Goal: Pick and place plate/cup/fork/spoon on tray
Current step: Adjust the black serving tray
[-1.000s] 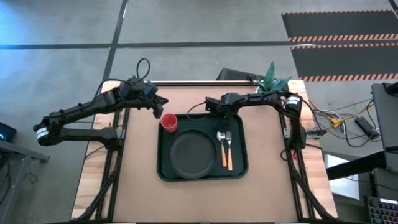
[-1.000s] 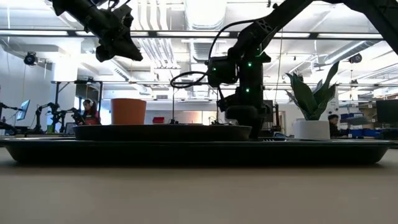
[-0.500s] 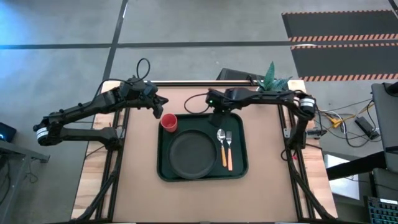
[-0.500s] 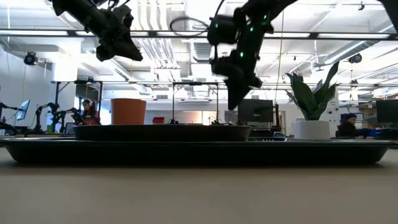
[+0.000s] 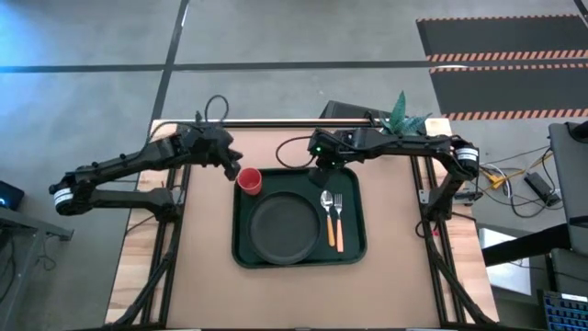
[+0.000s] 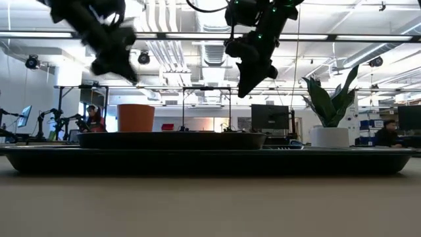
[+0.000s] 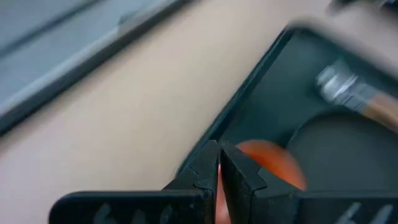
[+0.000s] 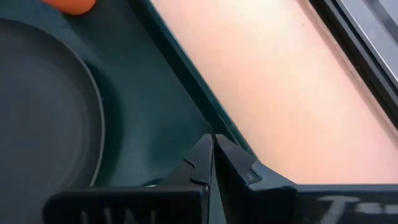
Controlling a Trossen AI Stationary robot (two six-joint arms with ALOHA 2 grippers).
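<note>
Tray (image 5: 356, 248) holds plate (image 5: 286, 229), no readable writing.

Lighting: bright, even, from ceiling fixtures (image 6: 217, 13).
Blur: left arm (image 6: 99, 39) smeared; left wrist view soft.
Shadows: faint.

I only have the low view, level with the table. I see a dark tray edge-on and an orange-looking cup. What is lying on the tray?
Observer: From above, the round dark grey plate sits mid-tray on the dark green rectangular tray.
Operator: Any cutlery?
Observer: Yes, the orange-handled spoon and the orange-handled fork lie side by side beside the plate, on the right arm's side.
Operator: And the cup?
Observer: The small red cup stands in the tray's far corner on the left arm's side.
Operator: Grippers?
Observer: The left gripper and the right gripper are both shut, empty.
</note>
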